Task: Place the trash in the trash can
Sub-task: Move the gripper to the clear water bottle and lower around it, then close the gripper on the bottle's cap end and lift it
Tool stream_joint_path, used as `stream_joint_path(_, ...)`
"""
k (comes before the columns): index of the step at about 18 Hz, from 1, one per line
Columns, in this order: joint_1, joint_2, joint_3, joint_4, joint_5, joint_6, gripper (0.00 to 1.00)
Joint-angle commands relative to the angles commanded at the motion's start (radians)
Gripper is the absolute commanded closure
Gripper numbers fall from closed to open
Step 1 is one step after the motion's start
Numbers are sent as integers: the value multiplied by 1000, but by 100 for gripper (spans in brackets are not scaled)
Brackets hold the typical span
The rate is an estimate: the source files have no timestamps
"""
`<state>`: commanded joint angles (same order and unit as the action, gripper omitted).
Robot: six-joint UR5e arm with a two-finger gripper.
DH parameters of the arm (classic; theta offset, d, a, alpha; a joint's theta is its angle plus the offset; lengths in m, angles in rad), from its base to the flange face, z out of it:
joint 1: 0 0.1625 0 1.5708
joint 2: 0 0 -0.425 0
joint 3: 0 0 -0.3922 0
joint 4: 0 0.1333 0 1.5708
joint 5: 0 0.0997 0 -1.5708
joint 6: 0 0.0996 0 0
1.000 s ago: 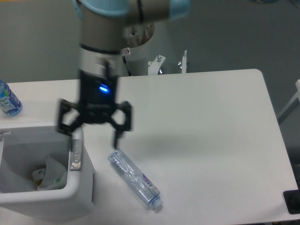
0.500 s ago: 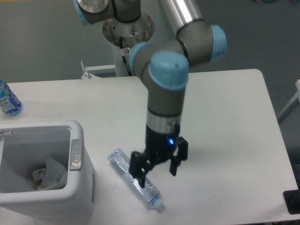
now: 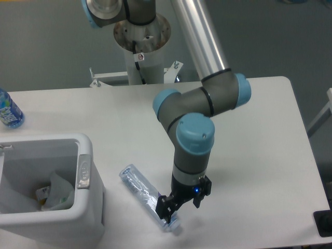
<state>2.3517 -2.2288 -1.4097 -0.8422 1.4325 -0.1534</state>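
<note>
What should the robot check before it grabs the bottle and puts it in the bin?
1. Clear plastic bottle lying flat on the table: ok.
2. Gripper down at the bottle's cap end: not yet.
3. Jaws on either side of the bottle: cannot tell.
4. Jaws closed on it: not yet.
5. White trash can open on top, room inside: ok.
6. Crumpled wrapper already inside the can: ok.

Blue-labelled bottle (image 3: 9,111) at far left edge of white table (image 3: 249,119), partly cut off.
</note>
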Motion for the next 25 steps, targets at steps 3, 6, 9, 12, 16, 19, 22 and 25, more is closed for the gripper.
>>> stream_joint_path(3,-17,-15,-1,0,8,-3,0)
stream_joint_path(6,-45,-26,-12,0,38,-5,0)
stream_joint_path(9,-49,-37,-9,0,46,-6,0)
stream_joint_path(12,-49,-51,-6,2,48,-6,0)
stream_joint_path(16,-63,-66,-6,8,82,-3,0)
stream_joint_path(19,-65,-64,-9,8,82,-3,0)
stream_joint_path(22,-69,-60,-20,8,83,-3,13)
stream_joint_path(25,-71,-61,-20,8,83,-3,25)
